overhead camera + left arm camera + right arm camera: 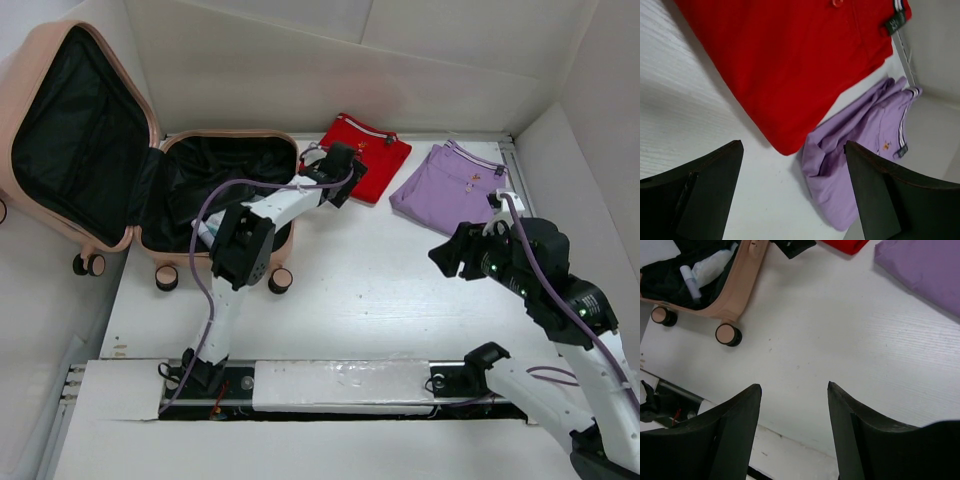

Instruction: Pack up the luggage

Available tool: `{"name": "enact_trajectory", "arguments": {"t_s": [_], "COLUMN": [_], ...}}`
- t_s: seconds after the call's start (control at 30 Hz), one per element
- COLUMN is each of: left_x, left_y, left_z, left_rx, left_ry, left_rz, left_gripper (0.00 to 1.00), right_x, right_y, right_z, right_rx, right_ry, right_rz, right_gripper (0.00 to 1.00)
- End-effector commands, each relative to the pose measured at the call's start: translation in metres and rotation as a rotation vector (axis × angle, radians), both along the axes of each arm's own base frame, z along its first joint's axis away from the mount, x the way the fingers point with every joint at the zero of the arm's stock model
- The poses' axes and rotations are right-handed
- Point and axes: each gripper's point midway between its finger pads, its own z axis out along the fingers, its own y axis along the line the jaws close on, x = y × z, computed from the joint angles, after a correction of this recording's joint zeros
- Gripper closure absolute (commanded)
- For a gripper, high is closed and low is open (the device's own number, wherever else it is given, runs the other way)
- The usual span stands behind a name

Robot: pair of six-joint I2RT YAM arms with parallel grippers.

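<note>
The counter [380,285] is bare across the middle and near side. The luggage [85,140] blocks the far left, a red shirt [382,150] the far centre, a purple shirt [445,185] the far right.

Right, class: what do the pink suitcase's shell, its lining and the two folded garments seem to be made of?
The luggage shell: probably hard plastic, smooth and matte; it stands open rigidly. Its lining: dull black fabric, creased. The red garment: soft knit cloth, perhaps cotton; fine surface texture. The purple garment: similar soft cloth, wrinkled, with striped trim.
</note>
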Motion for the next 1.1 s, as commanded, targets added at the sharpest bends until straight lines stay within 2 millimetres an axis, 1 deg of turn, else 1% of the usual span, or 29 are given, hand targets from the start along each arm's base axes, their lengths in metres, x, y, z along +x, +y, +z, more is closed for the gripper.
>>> {"name": "enact_trajectory", "arguments": {"t_s": [0.0, 0.07, 0.1, 0.13, 0.17, 0.2, 0.23, 0.27, 0.3, 0.37, 0.4, 0.43, 0.47, 0.5, 0.53, 0.57, 0.63, 0.67, 0.7, 0.73, 0.77, 0.8, 0.83, 0.87, 0.9, 0.93, 0.97, 1.03, 1.07], "left_x": [0.016, 0.022, 0.022, 0.024, 0.028, 0.027, 0.028, 0.029, 0.033, 0.031, 0.033, 0.029, 0.03, 0.03, 0.029, 0.028, 0.027, 0.029, 0.03, 0.038, 0.039, 0.044, 0.048, 0.051, 0.052, 0.052, 0.048, 0.04, 0.028], "left_y": [0.005, 0.007, 0.007, 0.009, 0.009, 0.016, 0.018, 0.019, 0.018, 0.022, 0.02, 0.023, 0.022, 0.02, 0.02, 0.019, 0.02, 0.018, 0.017, 0.02, 0.016, 0.011, 0.013, 0.008, 0.003, 0.0, -0.009, -0.021, -0.031], "left_z": [0.031, 0.015, 0.009, -0.004, -0.002, -0.009, -0.013, -0.023, -0.02, -0.042, -0.04, -0.053, -0.06, -0.06, -0.068, -0.068, -0.081, -0.077, -0.081, -0.08, -0.079, -0.078, -0.082, -0.076, -0.073, -0.077, -0.076, -0.062, -0.045], "left_rx": [-0.074, -0.095, -0.097, -0.081, -0.09, -0.057, -0.044, -0.026, -0.023, 0.02, 0.019, 0.047, 0.044, 0.031, 0.041, 0.029, 0.044, 0.035, 0.039, 0.037, 0.03, 0.011, 0.008, -0.008, -0.025, -0.022, -0.014, 0.02, 0.024], "left_ry": [-0.03, -0.004, 0.018, 0.034, 0.033, 0.049, 0.052, 0.061, 0.054, 0.095, 0.095, 0.121, 0.128, 0.136, 0.146, 0.154, 0.169, 0.16, 0.163, 0.146, 0.141, 0.128, 0.126, 0.111, 0.105, 0.105, 0.094, 0.051, 0.032], "left_rz": [0.166, 0.235, 0.251, 0.275, 0.3, 0.328, 0.335, 0.342, 0.348, 0.363, 0.363, 0.363, 0.372, 0.371, 0.371, 0.371, 0.372, 0.371, 0.371, 0.366, 0.35, 0.334, 0.33, 0.314, 0.289, 0.271, 0.241, 0.166, 0.128], "left_gripper": [0.22, 0.24, 0.24, 0.25, 0.25, 0.25, 0.25, 0.26, 0.26, 0.26, 0.28, 0.28, 0.28, 0.28, 0.28, 0.28, 0.28, 0.3, 0.32, 0.36, 0.43, 0.67, 0.8, 0.92, 1.0, 1.0, 1.0, 1.0, 1.0], "right_x": [-0.008, -0.009, -0.009, -0.009, -0.009, -0.01, -0.01, -0.011, -0.012, -0.012, -0.012, -0.012, -0.012, -0.012, -0.012, -0.012, -0.012, -0.012, -0.012, -0.012, -0.012, -0.012, -0.012, -0.012, -0.013, -0.012, -0.012, -0.011, -0.011], "right_y": [0.001, 0.0, 0.0, 0.0, 0.0, 0.002, 0.002, 0.002, 0.004, 0.003, 0.004, 0.003, 0.004, 0.002, 0.002, 0.002, 0.002, 0.002, 0.002, 0.002, 0.002, 0.002, 0.001, 0.001, 0.001, 0.0, 0.0, 0.001, 0.001], "right_z": [-0.002, -0.004, -0.004, 0.001, 0.001, 0.001, 0.001, 0.005, 0.005, 0.004, 0.004, 0.004, 0.004, 0.002, 0.002, 0.002, 0.002, 0.002, 0.002, 0.002, 0.002, 0.002, 0.006, 0.006, 0.009, 0.009, 0.013, 0.012, 0.012], "right_rx": [0.015, -0.005, -0.005, 0.0, -0.008, -0.008, -0.008, -0.005, -0.004, -0.01, -0.014, -0.021, -0.025, -0.033, -0.033, -0.033, -0.036, -0.043, -0.043, -0.043, -0.043, -0.043, -0.039, -0.039, -0.035, -0.039, -0.034, -0.038, -0.038], "right_ry": [0.008, 0.007, 0.008, -0.004, -0.008, -0.009, -0.009, -0.017, -0.017, -0.019, -0.021, -0.025, -0.027, -0.021, -0.021, -0.021, -0.023, -0.027, -0.027, -0.027, -0.027, -0.027, -0.035, -0.035, -0.043, -0.045, -0.054, -0.046, -0.046], "right_rz": [0.025, 0.033, 0.033, 0.033, 0.038, 0.05, 0.05, 0.05, 0.062, 0.059, 0.059, 0.062, 0.063, 0.055, 0.055, 0.055, 0.056, 0.06, 0.06, 0.06, 0.06, 0.06, 0.06, 0.06, 0.06, 0.051, 0.051, 0.051, 0.051], "right_gripper": [0.39, 0.39, 0.39, 0.39, 0.39, 0.39, 0.39, 0.39, 0.39, 0.39, 0.39, 0.39, 0.39, 0.39, 0.39, 0.39, 0.39, 0.39, 0.39, 0.39, 0.39, 0.39, 0.39, 0.39, 0.39, 0.39, 0.39, 0.39, 0.39]}}
